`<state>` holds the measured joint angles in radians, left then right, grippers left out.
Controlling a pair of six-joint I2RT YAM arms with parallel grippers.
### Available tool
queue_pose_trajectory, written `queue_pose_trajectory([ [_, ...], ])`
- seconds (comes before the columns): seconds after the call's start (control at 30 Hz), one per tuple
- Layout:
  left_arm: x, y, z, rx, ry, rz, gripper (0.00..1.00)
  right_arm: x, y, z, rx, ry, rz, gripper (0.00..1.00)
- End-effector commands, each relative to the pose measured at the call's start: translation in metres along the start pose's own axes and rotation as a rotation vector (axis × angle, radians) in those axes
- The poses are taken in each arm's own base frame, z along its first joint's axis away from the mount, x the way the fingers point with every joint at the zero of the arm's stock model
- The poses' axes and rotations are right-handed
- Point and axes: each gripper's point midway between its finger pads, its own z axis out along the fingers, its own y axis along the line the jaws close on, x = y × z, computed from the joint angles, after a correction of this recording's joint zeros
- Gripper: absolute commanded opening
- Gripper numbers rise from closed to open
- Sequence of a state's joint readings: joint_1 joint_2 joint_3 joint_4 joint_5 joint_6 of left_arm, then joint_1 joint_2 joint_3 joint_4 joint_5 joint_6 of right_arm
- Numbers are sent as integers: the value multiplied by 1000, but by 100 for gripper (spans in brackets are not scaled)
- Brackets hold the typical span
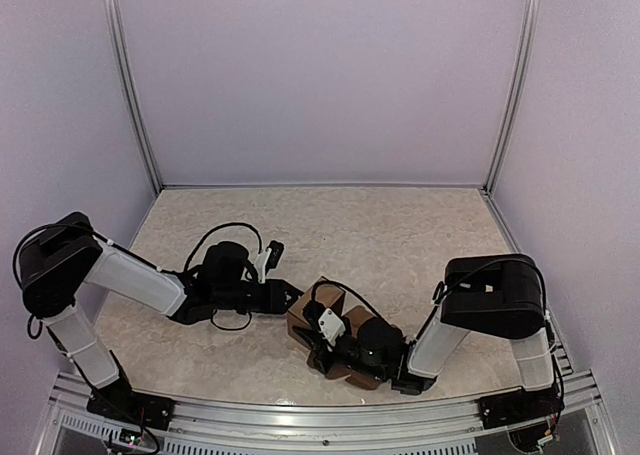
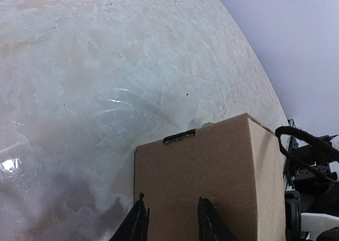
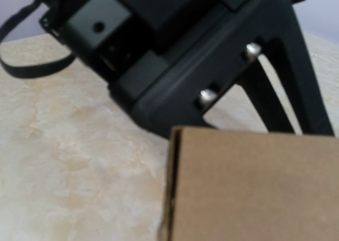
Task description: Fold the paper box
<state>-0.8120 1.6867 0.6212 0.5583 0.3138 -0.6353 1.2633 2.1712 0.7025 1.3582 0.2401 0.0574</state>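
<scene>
The paper box (image 1: 304, 315) stands folded into a brown carton on the table between my two arms. In the left wrist view its flat face (image 2: 212, 172) fills the lower right, with a slot in its top edge. My left gripper (image 2: 172, 212) has its jaws partly open, fingertips against that face near the box's left edge, nothing between them. My right gripper (image 1: 322, 347) reaches the box from the near right. In the right wrist view a cardboard panel (image 3: 254, 188) hides its fingers, and the left gripper's black body (image 3: 175, 55) looms beyond.
The beige marbled table (image 1: 380, 235) runs back to lilac walls with metal corner posts (image 1: 130, 85). Black cables loop over the left arm (image 1: 215, 237). An aluminium rail (image 1: 330, 415) edges the near side.
</scene>
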Motion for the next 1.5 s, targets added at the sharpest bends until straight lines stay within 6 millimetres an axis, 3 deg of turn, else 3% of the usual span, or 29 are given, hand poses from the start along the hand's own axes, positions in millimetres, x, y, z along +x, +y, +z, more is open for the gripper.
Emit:
queue_pose_trajectory([
  [0.0,31,-2,-6,-4,114,23,33,16,-10,4,53,69,-25,0],
  [0.17,21,19,-16,-92,84,6,36,16,-12,2,60,72,-25,2],
  [0.5,2,52,-46,-285,34,14,39,10,-23,-10,110,92,-44,40],
  [0.7,-16,54,-62,-369,-2,54,40,-4,-27,-25,116,96,-38,53],
  [0.93,-44,35,-83,-425,-46,138,43,-20,-12,-47,10,185,-40,63],
  [1.13,-66,2,-102,-467,-79,268,48,-34,-19,-78,9,304,-16,65],
  [1.3,-80,-29,-110,-439,-95,346,49,-42,-40,-107,104,416,16,68],
  [1.47,-83,-44,-104,-389,-80,376,49,-45,-70,-144,246,494,124,70],
])
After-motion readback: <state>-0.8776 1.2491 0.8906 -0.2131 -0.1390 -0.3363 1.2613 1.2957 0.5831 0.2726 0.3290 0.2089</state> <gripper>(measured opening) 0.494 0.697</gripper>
